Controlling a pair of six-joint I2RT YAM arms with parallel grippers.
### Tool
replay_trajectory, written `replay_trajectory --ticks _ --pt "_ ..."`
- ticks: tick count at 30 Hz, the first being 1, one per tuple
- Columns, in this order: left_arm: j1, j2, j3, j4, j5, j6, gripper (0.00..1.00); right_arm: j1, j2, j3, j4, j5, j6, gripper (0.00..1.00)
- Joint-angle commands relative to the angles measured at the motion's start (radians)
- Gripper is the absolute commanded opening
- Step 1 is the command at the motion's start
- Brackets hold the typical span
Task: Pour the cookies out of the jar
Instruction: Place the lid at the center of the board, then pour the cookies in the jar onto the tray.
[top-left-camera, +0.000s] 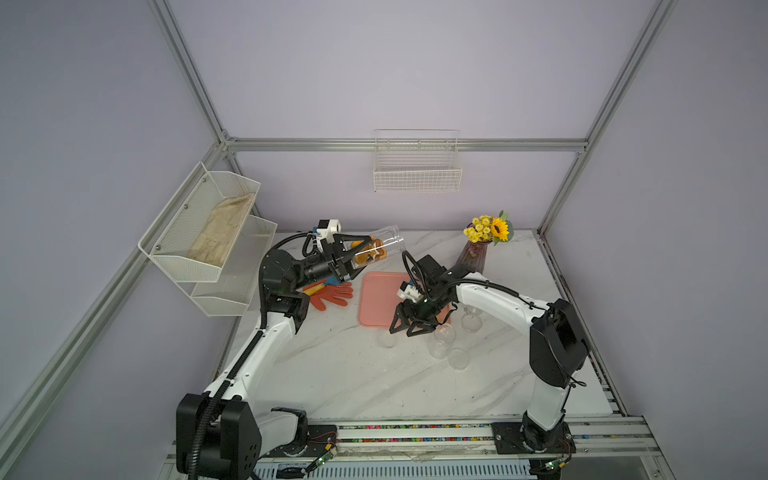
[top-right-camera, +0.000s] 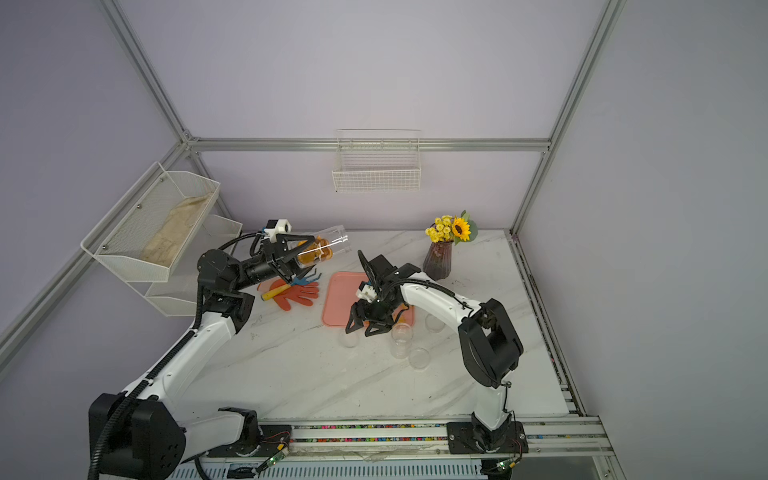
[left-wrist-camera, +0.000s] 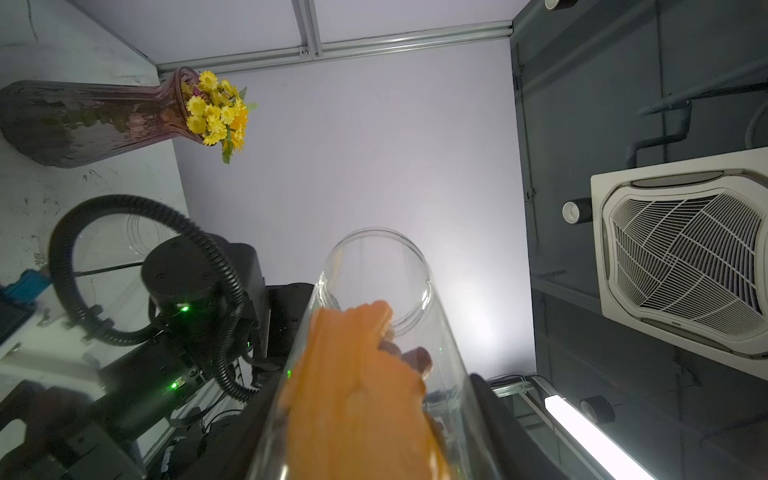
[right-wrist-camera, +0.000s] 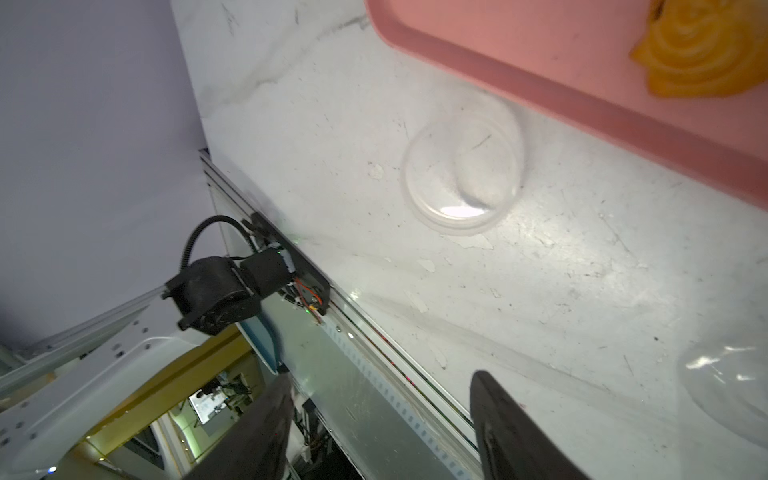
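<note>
Left wrist cam looks right along the jar (left-wrist-camera: 415, 299): lid's off, mouth wide open, and the cookies (left-wrist-camera: 353, 395) are bunched at the closed end near the lens. Both top views have the left pincer (top-left-camera: 361, 257) clenched round that end. The jar is up in the air roughly on its side, mouth maybe a touch higher. As far as I can judge, it hangs high over the left part of the tray (top-left-camera: 376, 299). Right pincer (right-wrist-camera: 380, 376) is released with nothing in it, low over the tray's near edge, and one loose cookie (right-wrist-camera: 702, 54) lies on the tray close by.

My worries: tip it from that high and the cookies could end up on the bench (top-left-camera: 353, 374) or by the glove (top-left-camera: 332, 295) instead of the tray. They look wedged together, so they might stick, then drop in one lump and bounce. The jar is smooth and clear, so it could twist in the grip as the weight shifts. And the right arm is over the tray, so cookies could hit it. Brands or writing: none I can read anywhere.
</note>
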Motion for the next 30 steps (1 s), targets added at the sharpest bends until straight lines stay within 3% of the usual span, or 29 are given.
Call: replay_trajectory --ticks 1,7,17,30 --pt "0.012 -0.040 -0.037 0.053 -0.013 -0.005 0.62 0.024 0.059 0.044 -0.172 0.135 -0.094 0.68" --pt "0.023 -0.053 -0.064 0.051 -0.014 -0.001 0.63 0.043 0.084 0.077 -0.168 0.157 -0.096 0.68" --pt "0.028 -0.041 -0.060 0.011 -0.004 0.051 0.63 0.026 -0.007 0.169 -0.081 0.069 -0.072 0.68" --pt "0.033 -0.030 -0.125 -0.106 0.011 0.247 0.63 -0.230 -0.277 0.155 -0.080 -0.020 0.010 0.69"
